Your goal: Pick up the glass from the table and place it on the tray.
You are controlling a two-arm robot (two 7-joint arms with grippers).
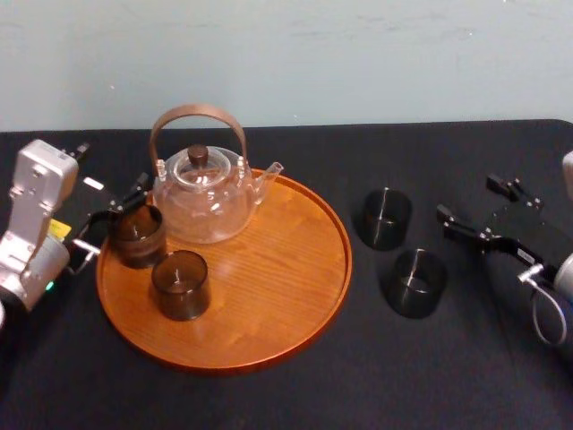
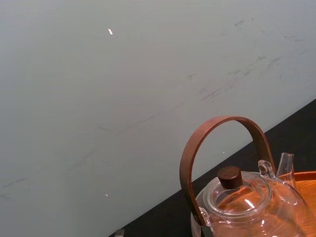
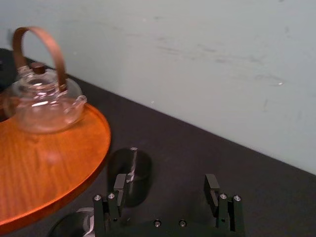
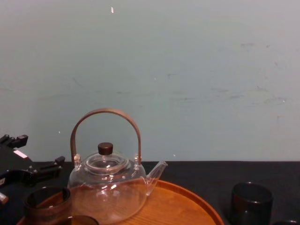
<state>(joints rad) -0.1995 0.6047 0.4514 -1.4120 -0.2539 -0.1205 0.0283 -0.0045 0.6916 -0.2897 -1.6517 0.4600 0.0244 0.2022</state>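
Here, a black table [image 1: 269,394] stands against a pale wall, with a large round wooden tray [image 1: 269,287] lying on its left half. A clear teapot [image 1: 201,202] with an arched brown handle stands upright at the back left of the tray.

The left gripper [image 1: 119,215] reaches in from the left, at the tray's left rim. Its jaws are apart. A small dark glass [image 1: 136,235] stands upright on the tray just inside that rim, at the tips of the fingers and close beside the teapot. Whether either finger touches it cannot be told.

The right gripper [image 1: 467,199] hovers over the right side of the table with its jaws wide apart, holding nothing.

A second glass [image 1: 180,284] stands upright on the tray, just in front of the first one and apart from it. Two more dark glasses stand on the bare table between the tray and the right gripper: the far glass [image 1: 386,218] near the tray's right rim, and the near glass [image 1: 417,282] just in front of it. Both lie close ahead of the right gripper's open fingers, and neither is touched.
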